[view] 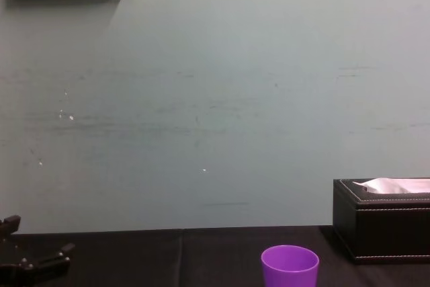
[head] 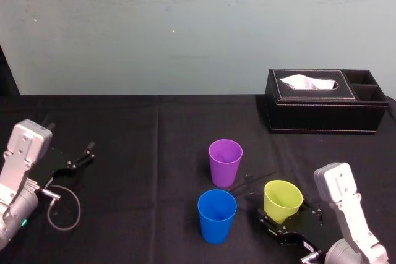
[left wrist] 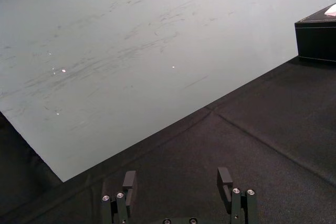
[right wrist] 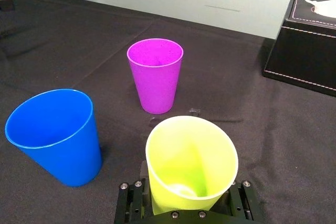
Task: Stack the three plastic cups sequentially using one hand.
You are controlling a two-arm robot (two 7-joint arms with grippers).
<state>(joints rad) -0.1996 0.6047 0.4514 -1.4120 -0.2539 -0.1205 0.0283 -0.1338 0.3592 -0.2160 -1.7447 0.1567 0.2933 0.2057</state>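
We see smooth plastic in the purple cup (head: 225,160), blue cup (head: 216,216) and yellow-green cup (head: 281,201), matt black cloth over the table (head: 136,153), and stitched leather-look skin on the tissue box (head: 322,114).

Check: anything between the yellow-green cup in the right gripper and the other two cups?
Nothing visible. Right gripper holds the yellow-green cup tilted; bare black cloth lies between it and the purple cup and blue cup, both upright. Tissue box stands off that path. Left gripper idles far left.
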